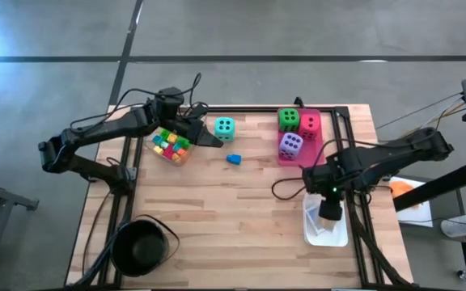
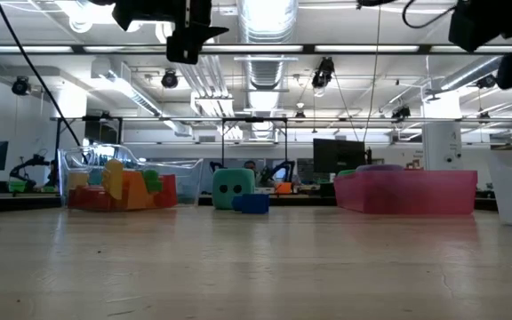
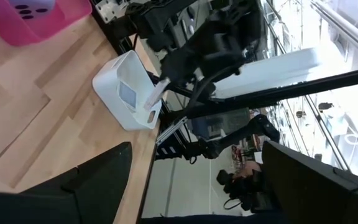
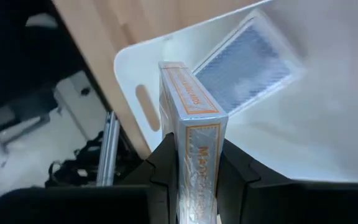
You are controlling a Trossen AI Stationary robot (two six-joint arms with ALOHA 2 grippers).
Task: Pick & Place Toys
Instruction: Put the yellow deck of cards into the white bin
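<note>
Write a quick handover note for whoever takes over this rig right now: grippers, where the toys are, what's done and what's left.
Right gripper: shut on a card box, held over the white tray at the table's right edge; another card pack already lies in that tray.
Left gripper: open, empty, beside the clear tray of small blocks.
Done: green die, pink-red die and purple die sit in the pink tray.
Left: teal die and one blue block lie loose on the table; the card box is not yet released.
</note>
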